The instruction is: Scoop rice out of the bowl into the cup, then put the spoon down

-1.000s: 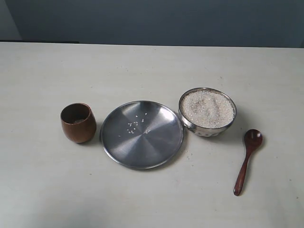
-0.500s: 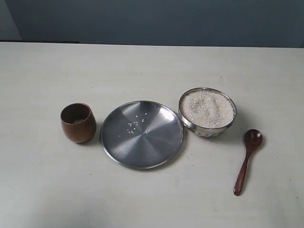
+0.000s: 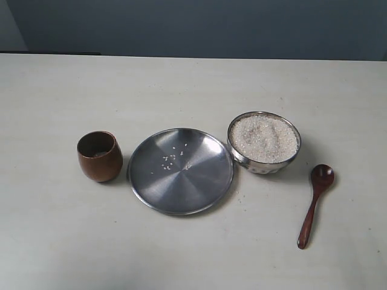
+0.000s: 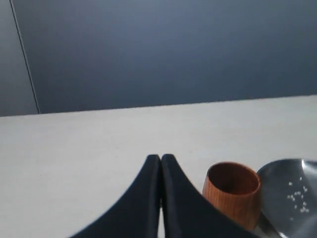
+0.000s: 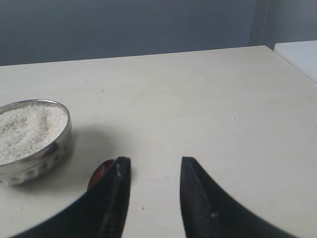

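Plate [image 3: 199, 181] in the middle, bowl [image 3: 260, 164] of rice [image 3: 264, 138] on its right, cup [image 3: 100, 157] on its left. Spoon [image 3: 314, 202] lies on the table right of the bowl. It's light, stiff, probably a bit slick; I'd pinch mid-handle. Right gripper [image 5: 153, 161] partly open and empty, left gripper [image 4: 161, 157] pressed closed.

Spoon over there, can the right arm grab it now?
Probably yes. The right gripper is open, the spoon lies alone on the table close beside it, and nothing covers it.
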Controlling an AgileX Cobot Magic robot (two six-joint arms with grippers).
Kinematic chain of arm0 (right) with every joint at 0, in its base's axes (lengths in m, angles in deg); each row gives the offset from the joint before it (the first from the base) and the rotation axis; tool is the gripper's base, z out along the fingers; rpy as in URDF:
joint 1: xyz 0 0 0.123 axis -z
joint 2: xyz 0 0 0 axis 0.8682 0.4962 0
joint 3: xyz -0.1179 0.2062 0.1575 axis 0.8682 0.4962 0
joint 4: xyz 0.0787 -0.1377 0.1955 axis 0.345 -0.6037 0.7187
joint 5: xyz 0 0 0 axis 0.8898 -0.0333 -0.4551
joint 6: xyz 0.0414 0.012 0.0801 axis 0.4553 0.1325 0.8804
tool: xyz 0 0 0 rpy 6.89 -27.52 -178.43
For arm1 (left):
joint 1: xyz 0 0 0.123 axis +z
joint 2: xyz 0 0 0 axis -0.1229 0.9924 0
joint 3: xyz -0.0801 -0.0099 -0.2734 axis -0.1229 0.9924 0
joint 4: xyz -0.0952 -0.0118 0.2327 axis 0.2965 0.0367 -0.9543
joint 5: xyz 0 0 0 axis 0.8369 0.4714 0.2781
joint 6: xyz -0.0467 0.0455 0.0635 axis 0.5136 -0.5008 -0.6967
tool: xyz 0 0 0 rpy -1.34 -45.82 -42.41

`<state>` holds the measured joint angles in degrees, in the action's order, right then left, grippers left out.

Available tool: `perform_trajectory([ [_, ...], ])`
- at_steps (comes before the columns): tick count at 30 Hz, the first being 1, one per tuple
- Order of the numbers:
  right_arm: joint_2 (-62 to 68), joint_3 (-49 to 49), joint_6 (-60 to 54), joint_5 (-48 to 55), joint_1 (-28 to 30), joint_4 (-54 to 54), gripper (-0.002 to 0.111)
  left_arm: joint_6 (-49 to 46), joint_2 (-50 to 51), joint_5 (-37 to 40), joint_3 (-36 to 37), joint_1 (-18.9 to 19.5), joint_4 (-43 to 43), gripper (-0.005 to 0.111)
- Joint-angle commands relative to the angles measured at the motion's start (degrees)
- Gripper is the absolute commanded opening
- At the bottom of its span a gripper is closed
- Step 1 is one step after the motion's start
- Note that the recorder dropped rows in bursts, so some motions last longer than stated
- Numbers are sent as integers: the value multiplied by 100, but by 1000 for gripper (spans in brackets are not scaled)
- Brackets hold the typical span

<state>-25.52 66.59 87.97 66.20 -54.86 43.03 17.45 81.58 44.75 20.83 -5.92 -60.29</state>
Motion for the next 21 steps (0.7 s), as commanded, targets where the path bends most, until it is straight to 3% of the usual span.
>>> perform_trajectory([
  [1, -25, 13, 3, -63, 21, 10, 34, 29, -25, -1243, 23, -3, 256, 0],
  [4, -25, 13, 3, -63, 21, 10, 34, 81, -25, -2379, 23, -3, 334, 0],
  [5, -25, 13, 3, -63, 21, 10, 34, 365, -25, -2525, 23, -3, 484, 0],
  [6, -25, 13, 3, -63, 21, 10, 34, 1254, -25, -2724, 23, -3, 790, 0],
  [8, -25, 13, 3, -47, 21, 10, 34, 1455, -25, -3085, 23, -3, 636, 0],
  [10, -25, 13, 3, -47, 21, 10, 34, 1968, -25, -2444, -121, -3, -397, 0],
  [11, -25, 13, 3, -47, 21, 10, 34, 2388, -25, -1682, -417, -3, -862, 0],
  [13, -25, 13, 3, -47, 21, 10, 34, 2480, -25, -229, -888, -3, -1008, 0],
  [21, -25, 13, 3, -47, 21, 10, 34, 1939, 702, 1238, -1895, -3, -945, 0],
])
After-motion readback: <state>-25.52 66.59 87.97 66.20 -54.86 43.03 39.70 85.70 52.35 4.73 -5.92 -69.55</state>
